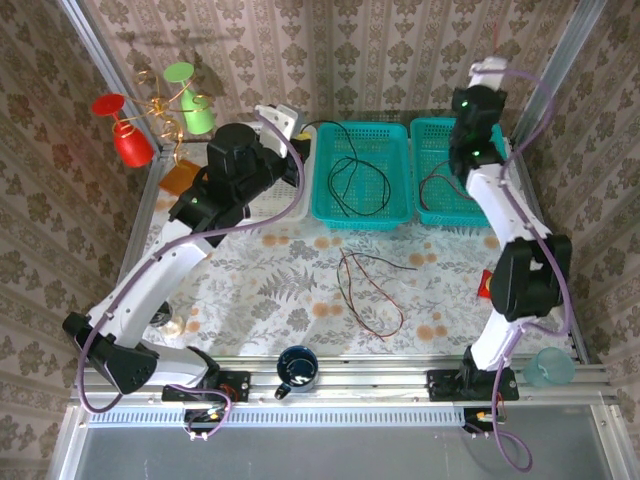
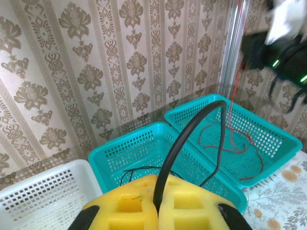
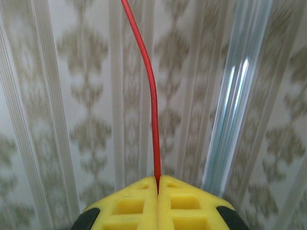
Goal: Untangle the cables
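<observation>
While I am checking overhead, loose cables (image 1: 368, 292) are lying at 6 o'clock from the middle basket (image 1: 362, 217) | left wrist: left gripper (image 2: 157, 207) is pinching a black cable (image 2: 173, 149), possibly snagging basket mesh | right wrist: right gripper (image 3: 158, 184) is clamping a thin red cable (image 3: 153, 105), risking slipping.

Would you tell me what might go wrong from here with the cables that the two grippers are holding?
1. The black cable pinched in the left gripper arches high beside the left teal basket; if released here, it may drape over the rim.
2. The red cable in the right gripper trails into the right teal basket; lifting further may drag it out.
3. The cables on the table look crossed.
</observation>
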Controlling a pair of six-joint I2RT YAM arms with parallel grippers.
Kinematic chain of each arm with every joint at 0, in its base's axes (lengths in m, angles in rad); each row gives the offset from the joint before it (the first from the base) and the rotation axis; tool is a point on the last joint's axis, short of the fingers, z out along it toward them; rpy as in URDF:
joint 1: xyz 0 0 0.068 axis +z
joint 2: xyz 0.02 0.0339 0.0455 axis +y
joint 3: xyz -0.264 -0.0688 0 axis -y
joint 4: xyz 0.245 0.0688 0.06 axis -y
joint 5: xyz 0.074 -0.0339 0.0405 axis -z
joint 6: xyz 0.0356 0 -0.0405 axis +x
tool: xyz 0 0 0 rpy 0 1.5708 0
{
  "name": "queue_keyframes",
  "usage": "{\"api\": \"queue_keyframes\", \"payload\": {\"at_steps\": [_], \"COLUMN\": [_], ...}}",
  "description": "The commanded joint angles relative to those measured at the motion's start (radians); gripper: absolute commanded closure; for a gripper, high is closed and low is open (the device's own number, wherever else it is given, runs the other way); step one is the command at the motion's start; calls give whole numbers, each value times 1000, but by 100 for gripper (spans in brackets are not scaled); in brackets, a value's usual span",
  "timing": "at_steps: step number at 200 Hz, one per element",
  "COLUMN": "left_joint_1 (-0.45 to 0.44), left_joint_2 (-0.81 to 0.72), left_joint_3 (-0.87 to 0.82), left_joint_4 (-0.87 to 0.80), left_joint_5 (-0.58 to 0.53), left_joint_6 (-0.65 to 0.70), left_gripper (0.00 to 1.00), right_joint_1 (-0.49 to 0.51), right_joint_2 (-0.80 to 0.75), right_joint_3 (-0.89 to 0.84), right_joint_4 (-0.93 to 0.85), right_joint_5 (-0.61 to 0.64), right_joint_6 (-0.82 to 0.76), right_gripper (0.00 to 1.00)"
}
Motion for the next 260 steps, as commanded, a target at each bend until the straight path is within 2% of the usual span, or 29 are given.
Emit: {"api": "queue_keyframes", "payload": {"at_steps": [1, 21, 34, 52, 84, 144, 188, 204, 212, 226, 244, 260], "left_joint_1": [-7, -8, -8, -8, -15, -35, -84, -91, -93, -94, -94, -95], "left_joint_2": [-32, -34, -35, -37, -32, -15, 7, 17, 21, 29, 40, 59], "left_joint_3": [-14, -17, -21, -36, -50, -61, -85, -88, -88, -86, -78, -64], "left_joint_4": [-3, -12, -14, -7, 2, 6, 27, 36, 40, 44, 45, 48], "left_joint_5": [-1, 5, 7, 3, 5, 4, -2, -5, -6, -7, -12, -15], "left_joint_6": [-17, -23, -26, -28, -34, -49, -88, -95, -98, -97, -88, -77], "left_gripper": [100, 100, 100, 100, 100, 100, 100, 100, 100, 100, 100, 100], "right_joint_1": [3, -9, -39, -74, -91, -116, -137, -149, -156, -164, -172, -180], "right_joint_2": [69, 121, 178, 244, 342, 501, 485, 467, 448, 404, 346, 298], "right_joint_3": [-43, 10, 114, 196, 290, 389, 391, 415, 417, 407, 386, 365], "right_joint_4": [-36, -242, -508, -734, -923, -1090, -1074, -1090, -1090, -1078, -1060, -1055], "right_joint_5": [180, 188, 116, 34, -60, -179, -247, -271, -293, -330, -350, -369], "right_joint_6": [23, 137, 306, 443, 473, 506, 477, 484, 489, 490, 482, 485], "right_gripper": [100, 100, 100, 100, 100, 100, 100, 88, 78, 69, 50, 39]}}
